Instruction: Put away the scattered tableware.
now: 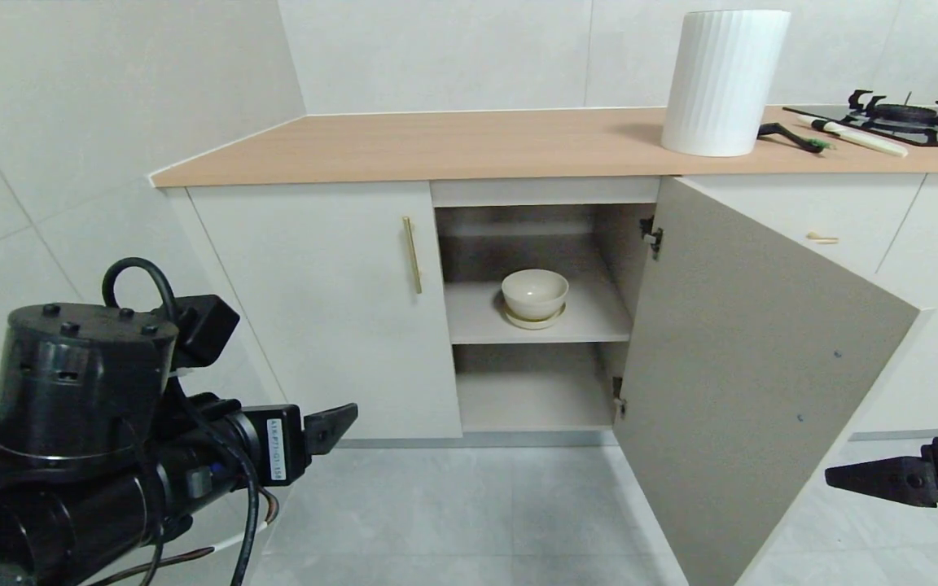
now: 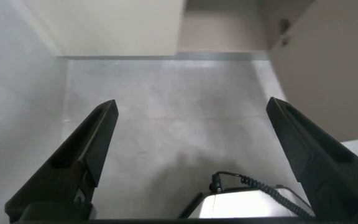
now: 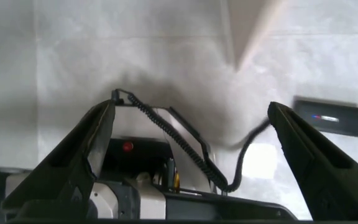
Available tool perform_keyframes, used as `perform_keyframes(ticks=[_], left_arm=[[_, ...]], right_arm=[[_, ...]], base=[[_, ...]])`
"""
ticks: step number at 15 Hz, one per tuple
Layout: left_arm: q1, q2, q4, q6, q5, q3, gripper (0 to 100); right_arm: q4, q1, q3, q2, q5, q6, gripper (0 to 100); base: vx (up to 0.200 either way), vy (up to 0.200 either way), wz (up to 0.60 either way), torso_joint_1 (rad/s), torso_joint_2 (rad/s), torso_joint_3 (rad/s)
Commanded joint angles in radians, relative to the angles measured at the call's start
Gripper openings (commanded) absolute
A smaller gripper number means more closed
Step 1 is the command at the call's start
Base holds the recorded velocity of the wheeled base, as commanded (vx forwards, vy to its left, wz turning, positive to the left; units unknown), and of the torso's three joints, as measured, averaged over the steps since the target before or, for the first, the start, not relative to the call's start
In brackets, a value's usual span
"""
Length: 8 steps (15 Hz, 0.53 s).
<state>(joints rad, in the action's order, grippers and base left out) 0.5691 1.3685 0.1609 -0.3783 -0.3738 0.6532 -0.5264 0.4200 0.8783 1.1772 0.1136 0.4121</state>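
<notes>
A cream bowl sits on a small plate on the middle shelf of the open cabinet. My left gripper hangs low at the left, well in front of the closed cabinet door and above the floor. In the left wrist view the left gripper is open, with bare floor tiles between its fingers. My right gripper is low at the right, beyond the open door's edge. In the right wrist view the right gripper is open too and holds nothing.
The open cabinet door swings out between the shelves and my right gripper. The left door is closed, with a gold handle. On the wooden counter stand a white ribbed cylinder, a black-handled brush and a gas hob.
</notes>
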Motion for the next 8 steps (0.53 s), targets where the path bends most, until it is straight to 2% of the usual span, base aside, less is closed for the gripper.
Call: perform_keyframes(ticks=[1,4,8], left_arm=[[0.001,0.000,0.000,-0.001,0.000,-0.003,100],[0.000,0.000,0.000,-0.001,0.001,-0.003,100],[0.000,0.001,0.000,-0.001,0.001,-0.003,100]], right_arm=[[-0.001,-0.023,0.001,0.012,0.000,-0.001,100],[-0.003,-0.104,0.005,0.039,0.000,-0.024,100],[0.009,-0.325,0.033,0.090,-0.005,-0.105,100]], base=[[0.000,0.000,0.00,0.000,0.00,0.000],[0.000,0.000,0.00,0.000,0.00,0.000],[0.000,0.000,0.00,0.000,0.00,0.000]])
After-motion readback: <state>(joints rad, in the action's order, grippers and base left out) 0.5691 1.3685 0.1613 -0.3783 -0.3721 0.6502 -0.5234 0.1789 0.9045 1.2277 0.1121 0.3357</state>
